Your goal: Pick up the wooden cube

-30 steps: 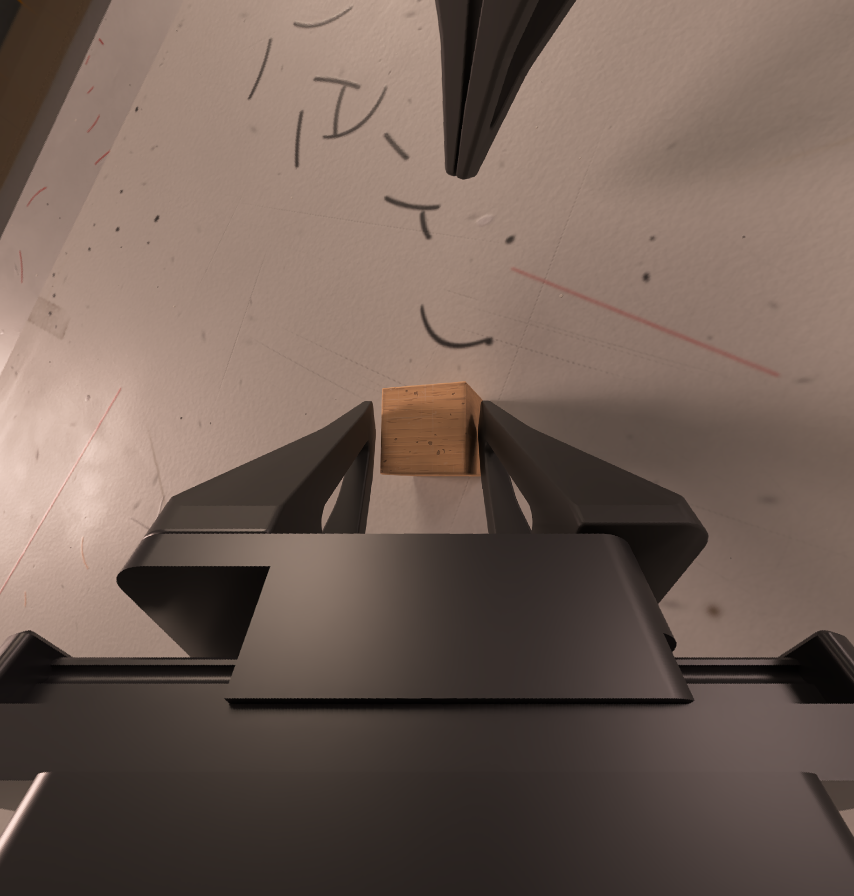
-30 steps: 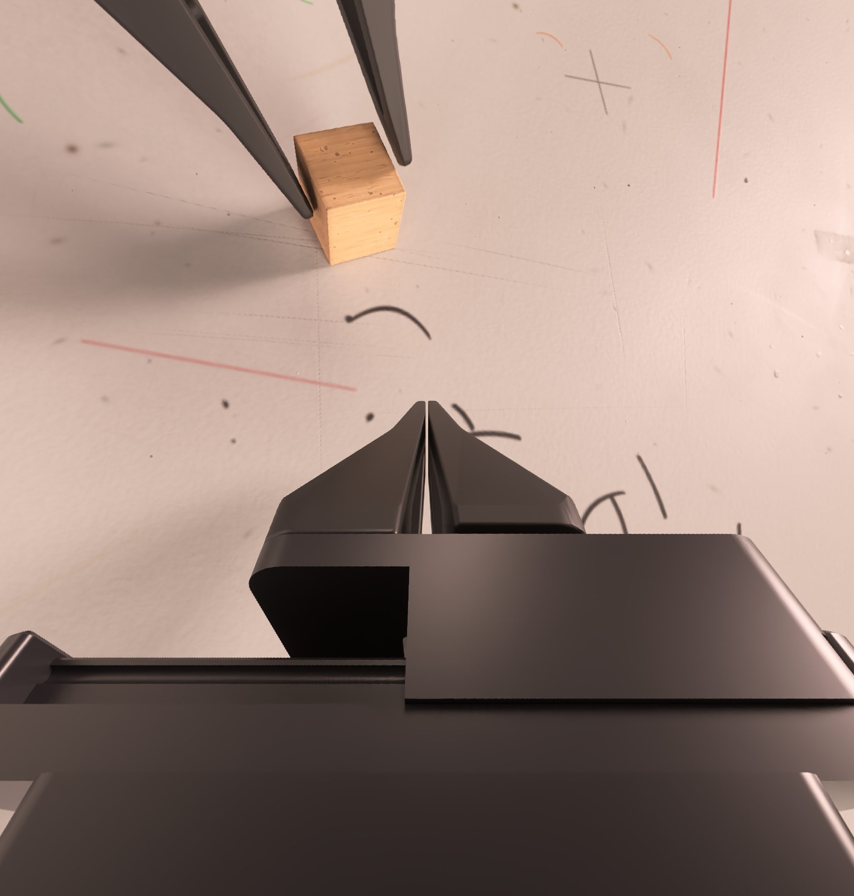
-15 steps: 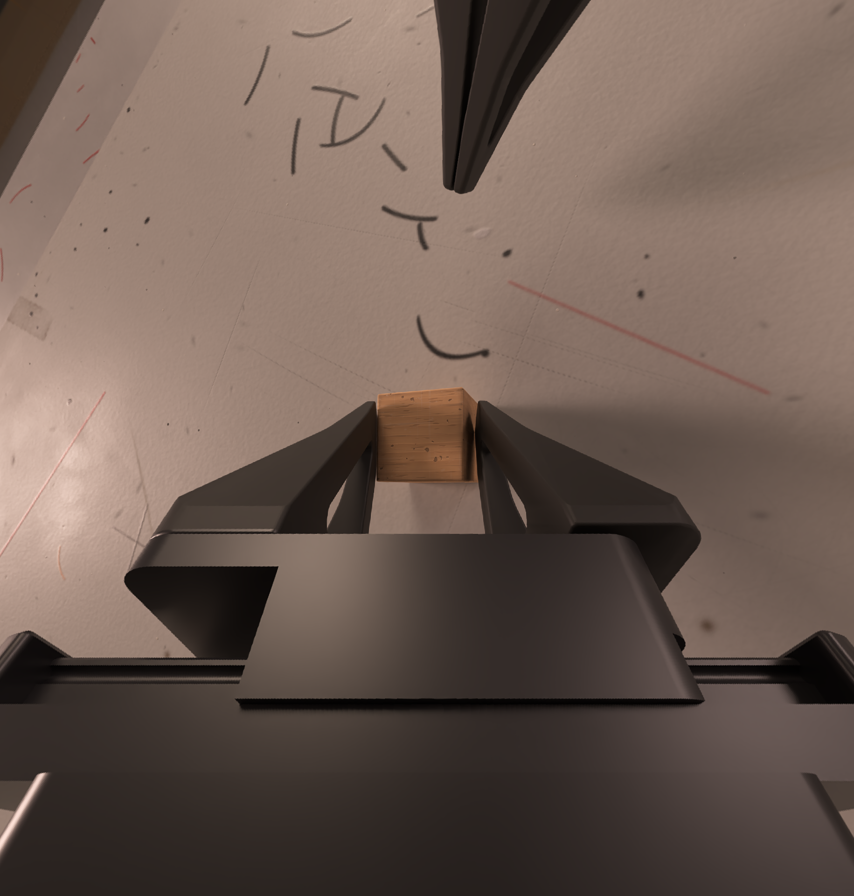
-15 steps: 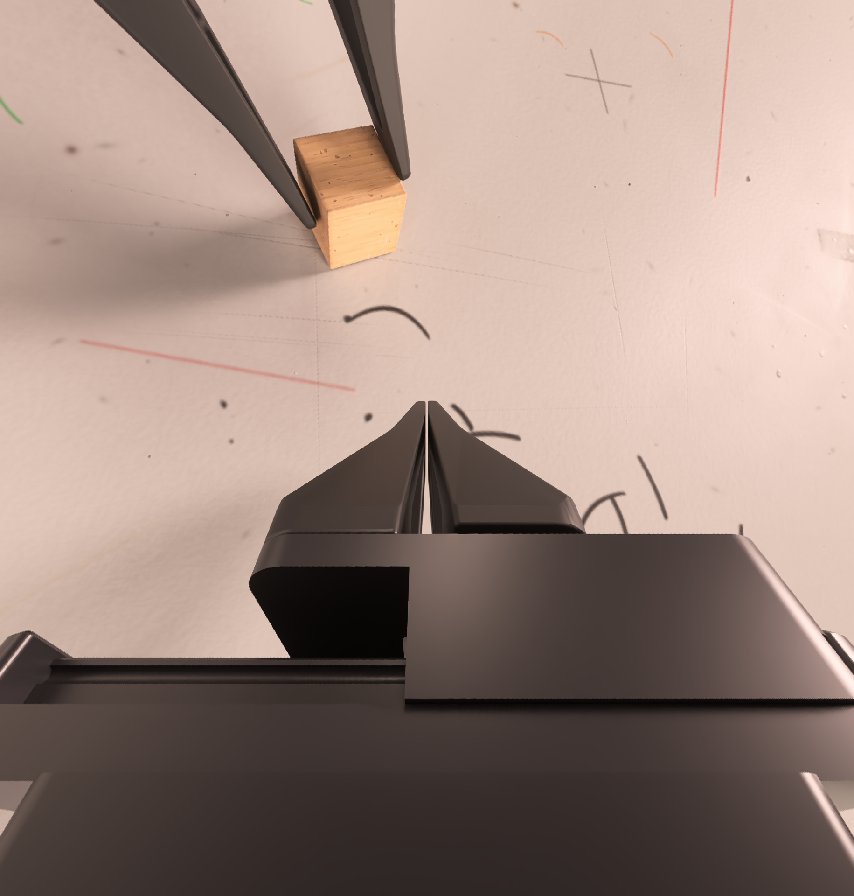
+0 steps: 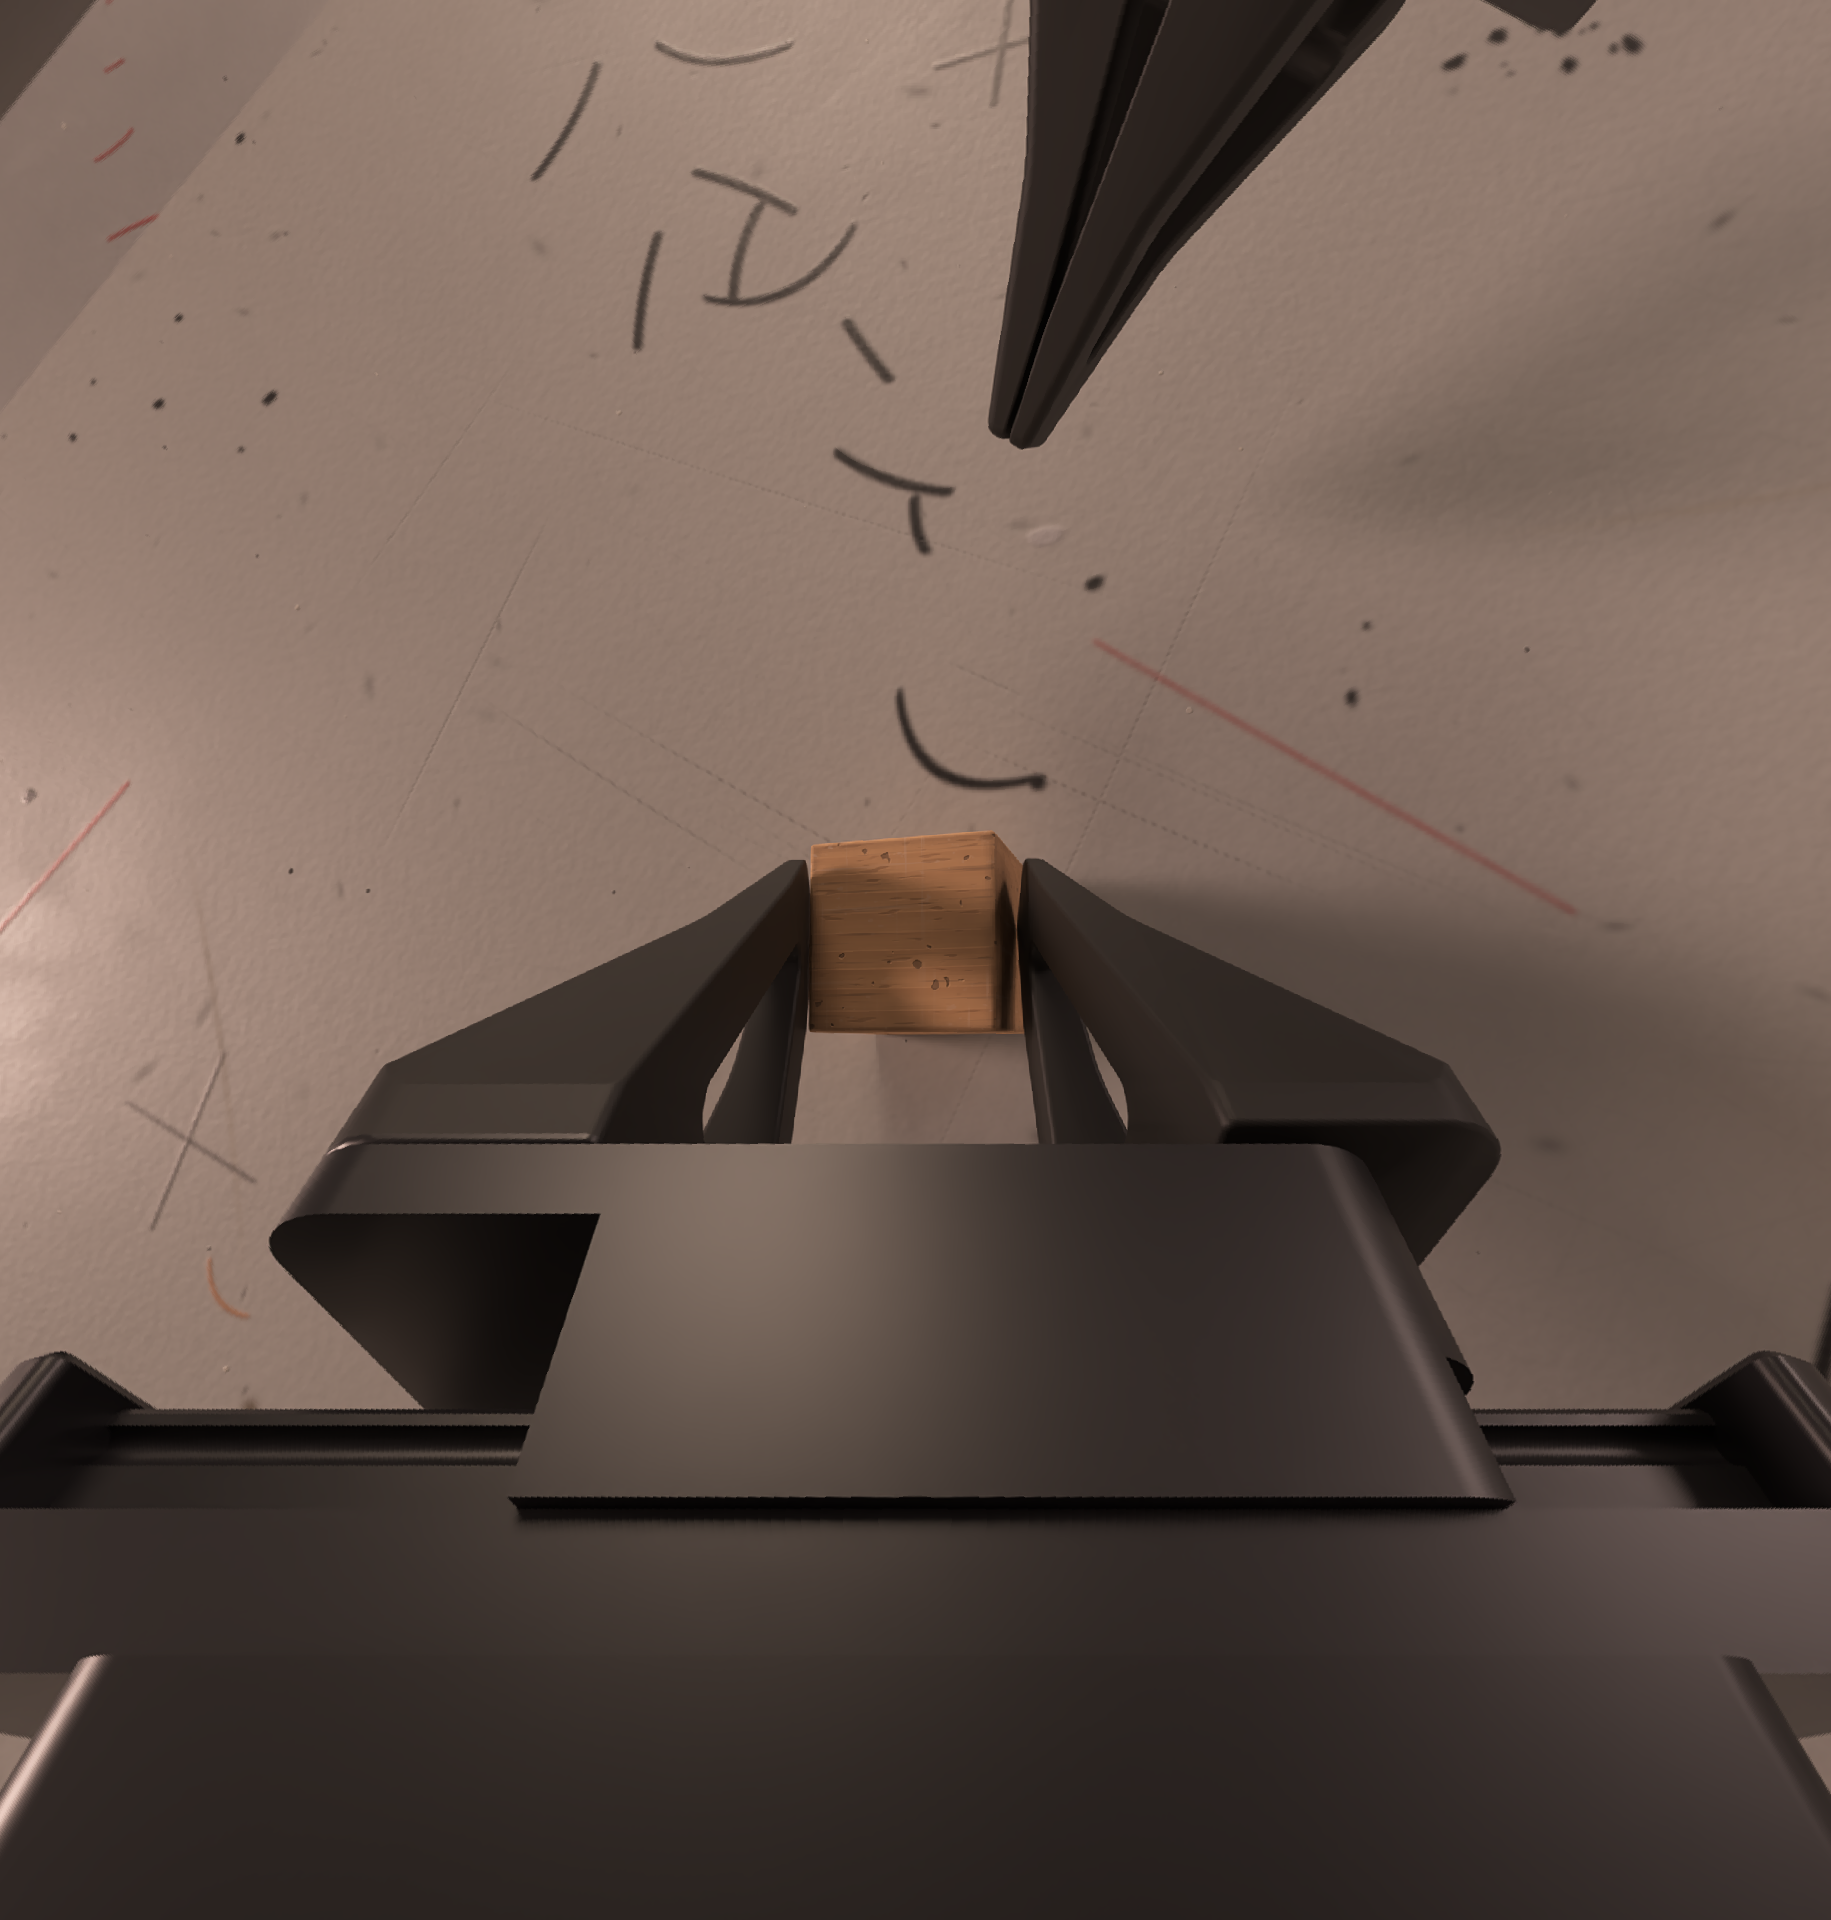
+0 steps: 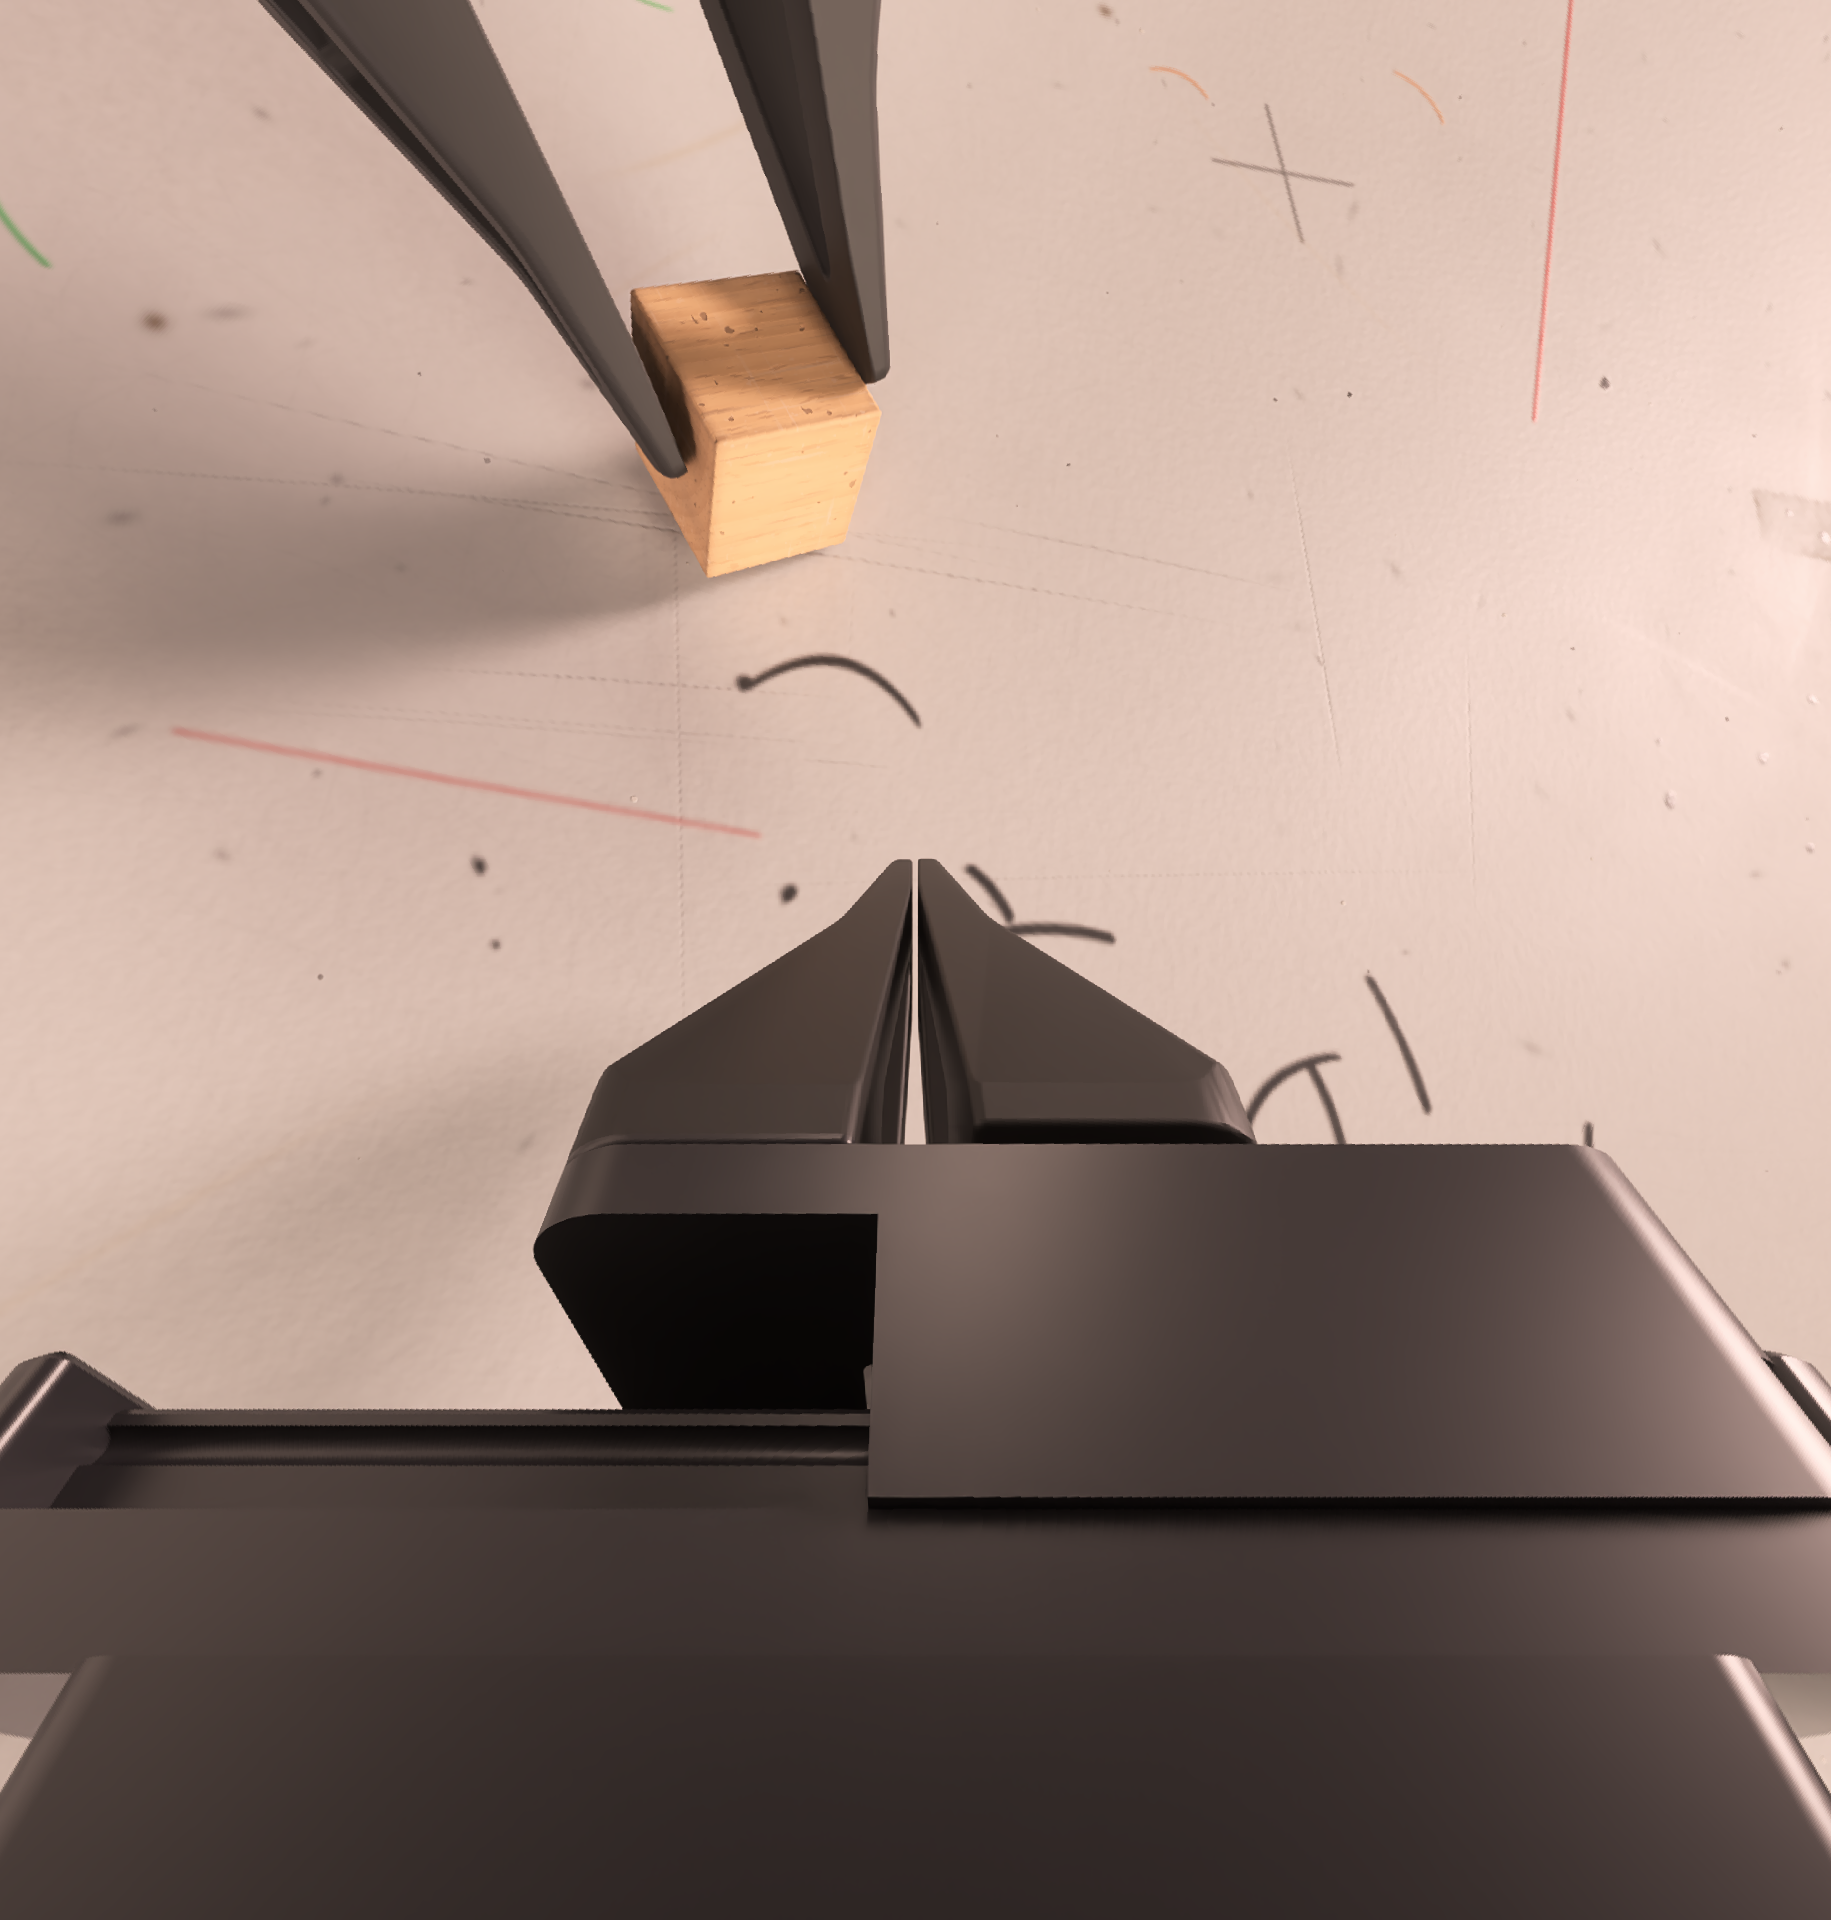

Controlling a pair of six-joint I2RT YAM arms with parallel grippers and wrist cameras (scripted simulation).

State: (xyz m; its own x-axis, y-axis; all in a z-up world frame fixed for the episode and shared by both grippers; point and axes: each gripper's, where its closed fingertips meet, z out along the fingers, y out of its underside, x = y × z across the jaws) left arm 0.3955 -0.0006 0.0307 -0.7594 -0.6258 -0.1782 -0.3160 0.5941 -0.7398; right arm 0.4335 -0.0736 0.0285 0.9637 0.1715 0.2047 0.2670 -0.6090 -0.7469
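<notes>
The wooden cube is a small light-brown block on the pale table. My left gripper has its two dark fingers pressed on the cube's left and right faces. In the right wrist view the cube shows at the upper left. There the left gripper comes down from above and straddles it. The cube's base looks level with the table. My right gripper is shut and empty, hovering short of the cube. It also shows in the left wrist view, beyond the cube.
The table bears pen strokes, thin red lines, dark specks and a pencilled cross. A strip of clear tape lies at the right edge. A darker band runs along the table's far left border.
The left fingers have closed from a small gap on one side until they touch the cube. The left wrist view has shifted slightly over the table. The right gripper has stayed still.
</notes>
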